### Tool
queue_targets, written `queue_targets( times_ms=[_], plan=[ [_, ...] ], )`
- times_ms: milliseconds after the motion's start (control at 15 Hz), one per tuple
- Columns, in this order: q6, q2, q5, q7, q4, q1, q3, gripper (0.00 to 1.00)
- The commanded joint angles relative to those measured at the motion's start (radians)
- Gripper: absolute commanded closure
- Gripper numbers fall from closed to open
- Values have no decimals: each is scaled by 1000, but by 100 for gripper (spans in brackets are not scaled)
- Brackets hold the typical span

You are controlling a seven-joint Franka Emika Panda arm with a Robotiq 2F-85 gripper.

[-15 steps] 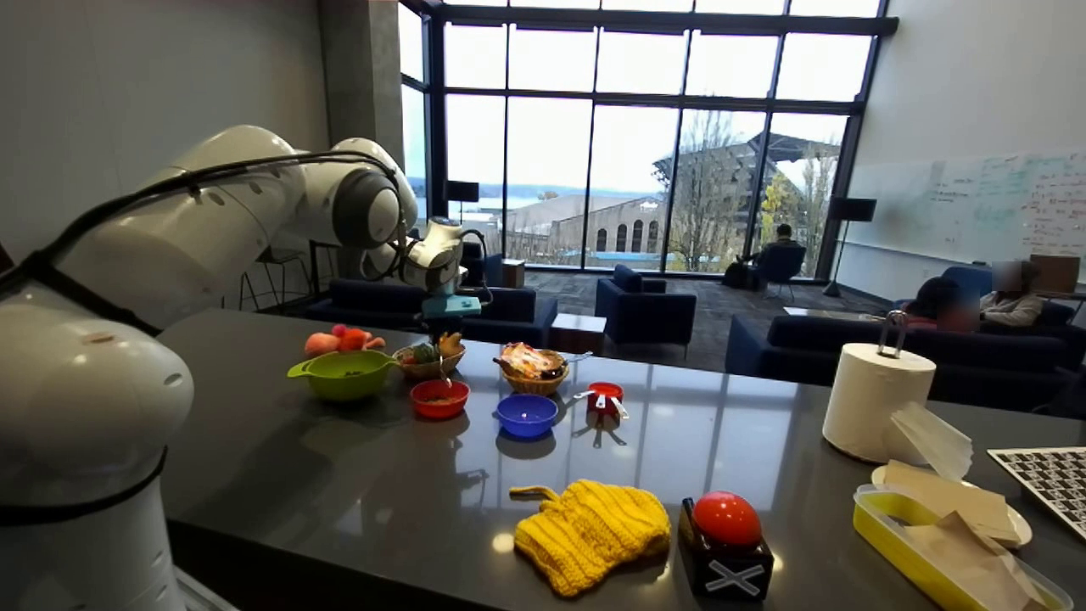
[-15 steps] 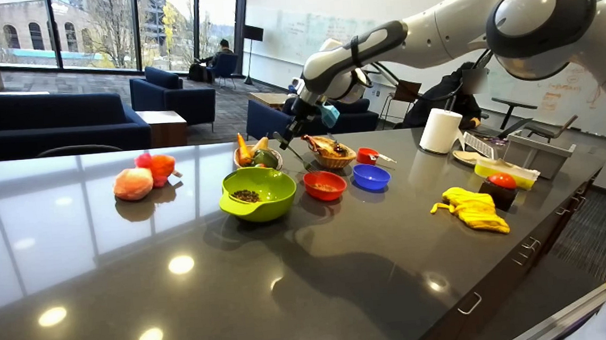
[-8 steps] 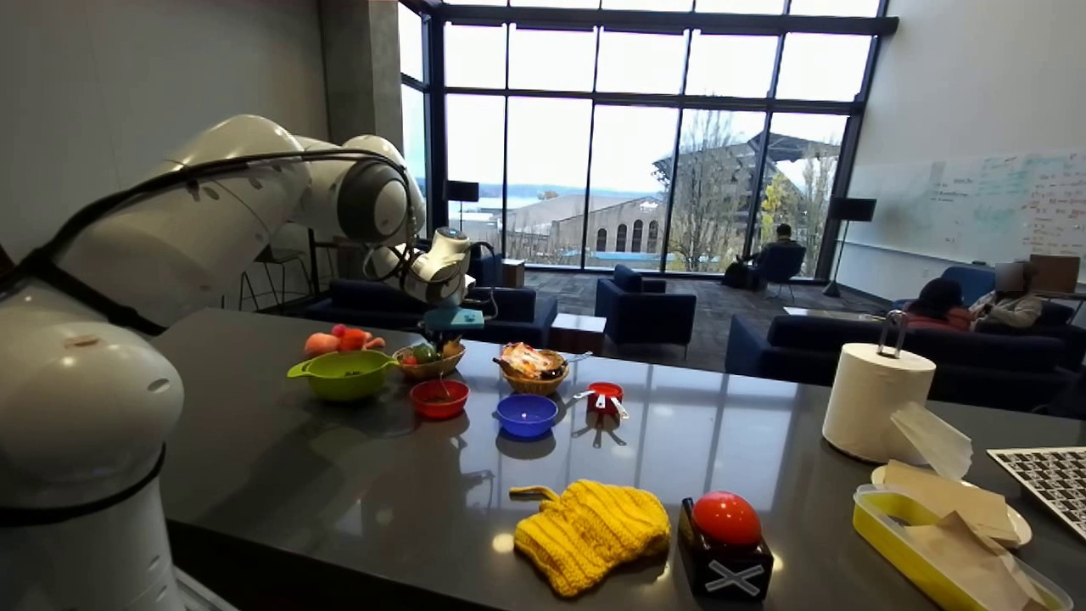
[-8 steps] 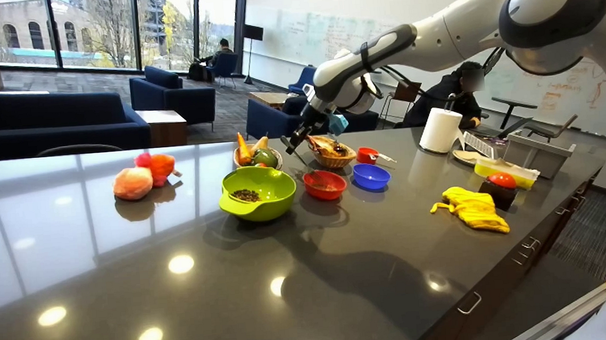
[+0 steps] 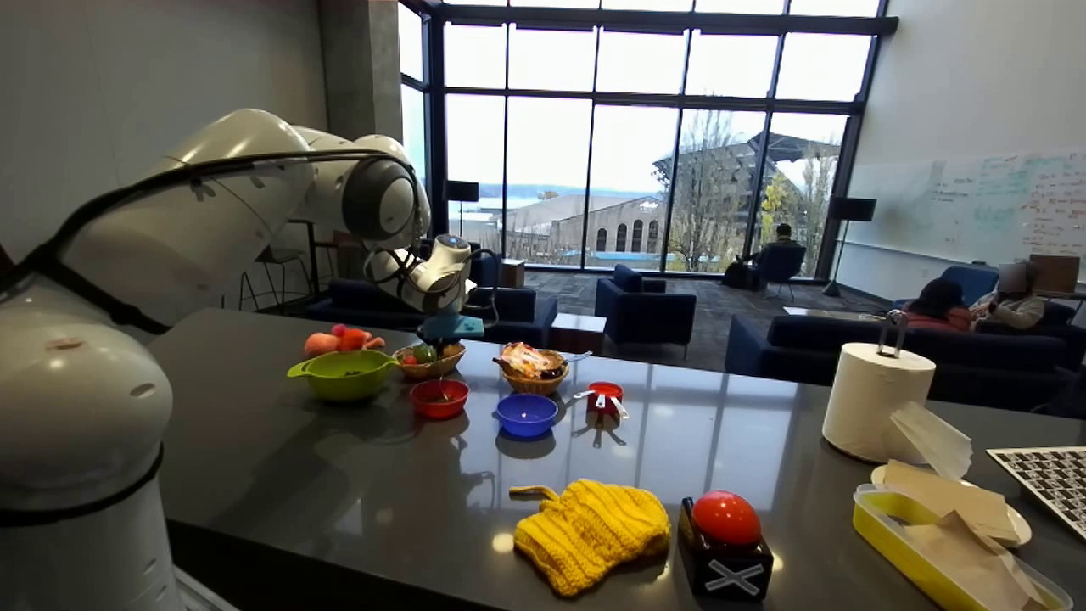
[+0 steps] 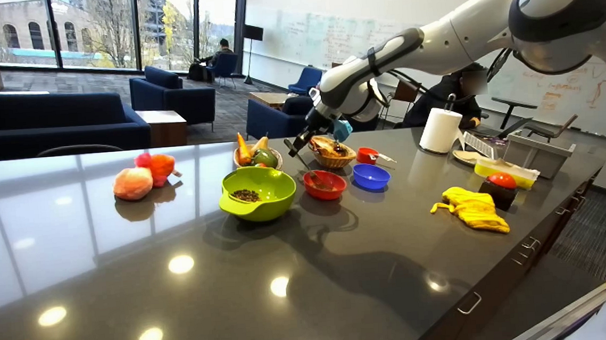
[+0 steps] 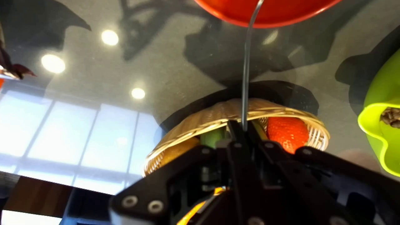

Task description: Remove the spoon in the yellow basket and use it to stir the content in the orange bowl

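1. Wrist view shows the counter [image 7: 162, 75] as shared base, with the red bowl [image 7: 293, 11] the centre of the work.
2. Both exterior views show the arm [image 5: 246, 191] arching high toward the red bowl, presumably so its links clear the vessels.
3. Left of the red bowl in both exterior views, the green bowl [image 6: 271, 208] stands near but apart; a wide stirring sweep might bump it.
4. Behind the red bowl in both exterior views sit the fruit basket [image 7: 215, 115] and the tan basket [image 6: 336, 162]. Either could be the sentence's yellow basket; I cannot settle which.
5. Judging by use, the red bowl itself plays the orange bowl: the tool dips into it.
6. Right of the red bowl in both exterior views, and apart from it, waits the blue bowl [image 6: 372, 181], seemingly without a part in this step.
7. Above and behind the red bowl, the gripper [image 7: 242, 125] is clamped on the spoon [image 7: 246, 62], high on its handle, likely to give reach and spare the fingers.
8. Slanting into the red bowl, the spoon suggests stirring is the step in hand; its head is too small to make out.
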Motion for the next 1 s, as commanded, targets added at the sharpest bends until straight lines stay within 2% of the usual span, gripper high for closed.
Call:
queue_targets(
  times_ms=[0, 533, 933],
  plan=[
    [37, -36, 27, -49, -72, -47, 54, 99],
    [26, -26, 72, -108, -96, -92, 141, 99],
    [30, -68, 123, -105, -163, -127, 146, 99]
  ],
)
